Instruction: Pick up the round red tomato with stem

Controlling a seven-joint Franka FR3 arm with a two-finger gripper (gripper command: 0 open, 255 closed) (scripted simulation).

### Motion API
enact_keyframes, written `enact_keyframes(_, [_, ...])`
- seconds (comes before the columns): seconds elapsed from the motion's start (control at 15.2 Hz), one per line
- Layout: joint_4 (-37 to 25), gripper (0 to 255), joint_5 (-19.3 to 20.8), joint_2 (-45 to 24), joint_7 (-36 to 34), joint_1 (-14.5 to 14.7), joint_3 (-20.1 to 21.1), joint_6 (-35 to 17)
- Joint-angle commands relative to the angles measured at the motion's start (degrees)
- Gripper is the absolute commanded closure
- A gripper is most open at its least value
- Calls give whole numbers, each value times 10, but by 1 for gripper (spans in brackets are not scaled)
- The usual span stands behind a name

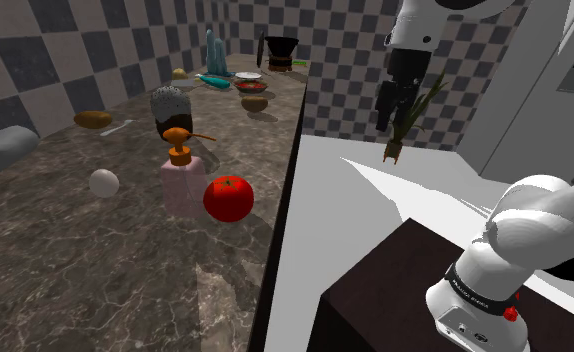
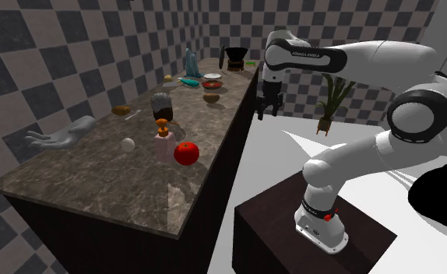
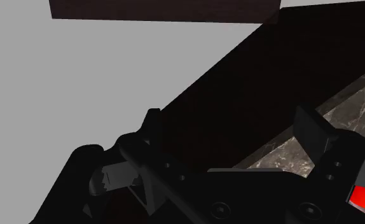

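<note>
Red tomato, pink soap bottle, white ball — brown marbled counter, grey-checkered walls.

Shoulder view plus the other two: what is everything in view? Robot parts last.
countertop: one, dark marbled, along checkered wall
tomato: one, red, near counter's outer edge
pump bottle: one, pink, orange pump, beside tomato
ball: one, white, apart from pump bottle, toward wall
jar: one, dark, behind pump bottle
hand figure: one, grey, counter's wall side
lump: one, brown, near wall
brown bowl: one, brown, past the jar
red bowl: one, red, behind brown bowl
tall bottle: one, teal, far end
pot: one, dark, far end
potted plant: one, green, on white floor
stand: one, dark, under arm
arm: one, white, reaching above floor
fingers: two, black, apart, empty, by counter's edge
</note>
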State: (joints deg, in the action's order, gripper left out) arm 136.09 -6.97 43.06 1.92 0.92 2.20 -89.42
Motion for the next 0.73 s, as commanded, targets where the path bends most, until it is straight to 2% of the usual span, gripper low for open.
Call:
enact_keyframes(0.0, [0,0,0,0,0,0,0,0])
enact_keyframes(0.33, [0,0,-38,-28,-106,8,78,-58])
enact_keyframes(0.66, [-24,0,-58,-83,-212,7,156,-118])
